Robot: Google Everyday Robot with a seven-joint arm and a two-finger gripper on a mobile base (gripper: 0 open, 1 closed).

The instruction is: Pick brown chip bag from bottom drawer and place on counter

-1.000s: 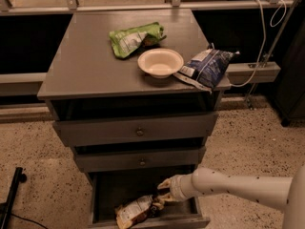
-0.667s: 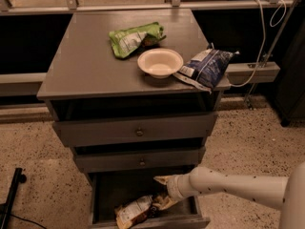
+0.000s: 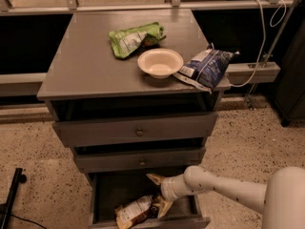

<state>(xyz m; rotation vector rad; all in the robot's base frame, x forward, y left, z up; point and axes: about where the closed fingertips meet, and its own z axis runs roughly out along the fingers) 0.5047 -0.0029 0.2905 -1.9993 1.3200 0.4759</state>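
Our hand (image 3: 160, 192) sits inside the open bottom drawer (image 3: 110, 189), at the end of the pale arm (image 3: 225, 189) that reaches in from the lower right. We see its two tan fingers (image 3: 155, 178) spread apart: one points up and left toward the back of the drawer, and the other angles down to the right end of the brown chip bag (image 3: 136, 211). That lower finger touches or overlaps the bag's end, but the hand has not closed on it and holds nothing. The bag lies flat on the drawer floor near the front, label side up, tilted slightly with its left end lower in the picture.

Above, both upper drawers (image 3: 136, 130) are pushed in. On the counter (image 3: 81, 61) we see a green bag (image 3: 133, 38) toward the back, a cream bowl (image 3: 160, 62) just in front of it, and a dark blue bag (image 3: 206, 67) beside the bowl, overhanging the counter's right edge.
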